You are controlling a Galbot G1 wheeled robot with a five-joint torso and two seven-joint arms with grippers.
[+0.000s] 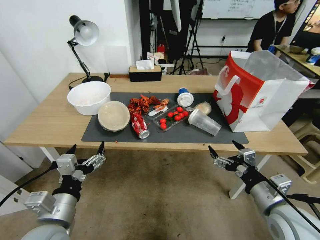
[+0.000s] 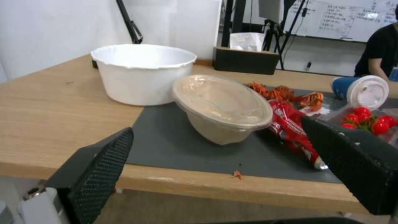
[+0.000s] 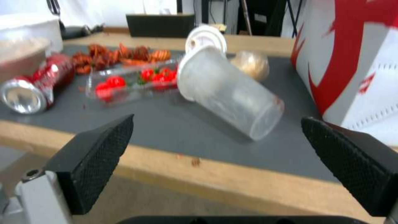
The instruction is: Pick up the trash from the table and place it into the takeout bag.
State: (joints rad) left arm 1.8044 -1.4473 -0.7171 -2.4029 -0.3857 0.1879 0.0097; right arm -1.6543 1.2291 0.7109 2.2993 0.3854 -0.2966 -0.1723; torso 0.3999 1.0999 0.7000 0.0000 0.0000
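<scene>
both grippers hang released before the tabletop [image 1: 50,123]: left gripper [image 1: 86,149] facing the round beige bowl [image 1: 113,115], right gripper [image 1: 226,148] facing the toppled clear plastic cup [image 1: 204,122].

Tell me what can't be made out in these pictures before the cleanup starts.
- Inside of the takeout bag: head view, hidden by its own walls.
- Contents of the blue-white lidded cup: closed by its lid.
- What the small beige lump is: head view too small, right wrist view blurred.
- Contents of the round beige bowl: left wrist view, cloudy film cover.
- Red soda can label: partly behind the left gripper fingers.
</scene>
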